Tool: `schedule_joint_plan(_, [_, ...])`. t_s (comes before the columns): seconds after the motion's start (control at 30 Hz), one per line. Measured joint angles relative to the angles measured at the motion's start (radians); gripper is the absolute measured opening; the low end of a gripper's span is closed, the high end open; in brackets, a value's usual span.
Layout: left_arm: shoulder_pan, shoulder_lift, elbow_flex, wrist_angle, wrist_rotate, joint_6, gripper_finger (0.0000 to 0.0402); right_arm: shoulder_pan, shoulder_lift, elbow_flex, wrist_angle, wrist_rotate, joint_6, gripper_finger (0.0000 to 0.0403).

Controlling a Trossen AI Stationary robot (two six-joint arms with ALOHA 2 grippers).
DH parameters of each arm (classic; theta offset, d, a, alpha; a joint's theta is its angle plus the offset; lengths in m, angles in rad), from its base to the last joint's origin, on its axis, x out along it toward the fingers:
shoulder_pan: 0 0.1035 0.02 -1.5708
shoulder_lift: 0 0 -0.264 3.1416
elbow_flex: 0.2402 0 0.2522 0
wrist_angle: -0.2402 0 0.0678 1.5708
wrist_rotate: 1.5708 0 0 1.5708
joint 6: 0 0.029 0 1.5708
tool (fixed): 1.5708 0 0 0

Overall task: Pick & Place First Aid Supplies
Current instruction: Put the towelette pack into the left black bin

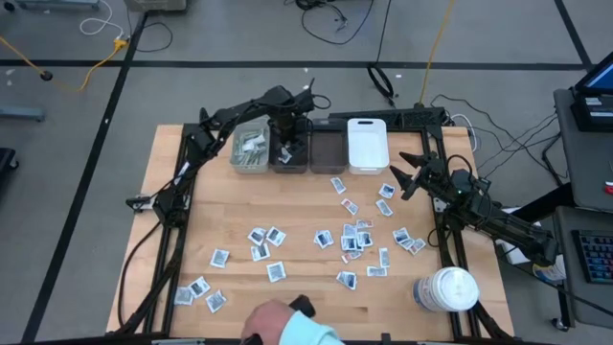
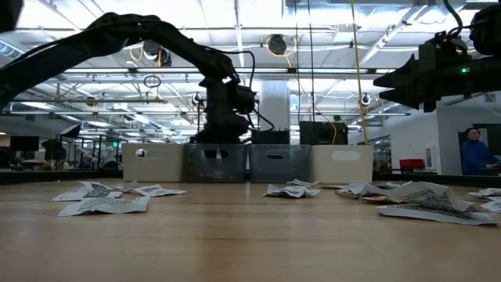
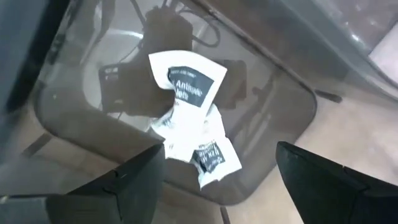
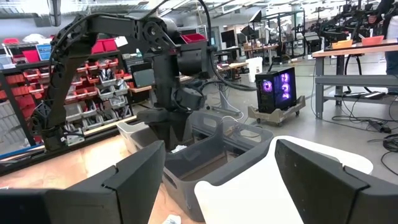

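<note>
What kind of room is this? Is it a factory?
More likely a robotics lab or workshop. Shelves of red parts bins, workbenches and cables on the floor surround a wooden table where the robot arms work.

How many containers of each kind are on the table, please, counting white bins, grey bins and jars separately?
White bins: 2
Grey bins: 2
White round jar: 1
Total: 5
</note>
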Motion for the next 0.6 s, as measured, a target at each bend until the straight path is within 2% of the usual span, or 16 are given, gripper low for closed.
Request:
schedule_joint_plan(0.17, [-0.007,-0.058,-0.024,0.001,-0.001,0.007,0.0297,0.000,0.000,0.000,0.000,0.000,0.000,0.0297])
schedule_joint_plan(0.33, [-0.025,-0.153,-0.109,0.073,0.001,0.002,0.0290,0.000,0.000,0.000,0.000,0.000,0.000,0.0297])
schedule_joint_plan(0.43, [-0.043,-0.233,-0.212,0.132,0.000,0.021,0.0290,0.000,0.000,0.000,0.000,0.000,0.000,0.0297])
schedule_joint_plan(0.6, [-0.078,-0.411,-0.451,0.252,0.003,0.092,0.0300,0.000,0.000,0.000,0.000,0.000,0.000,0.0297])
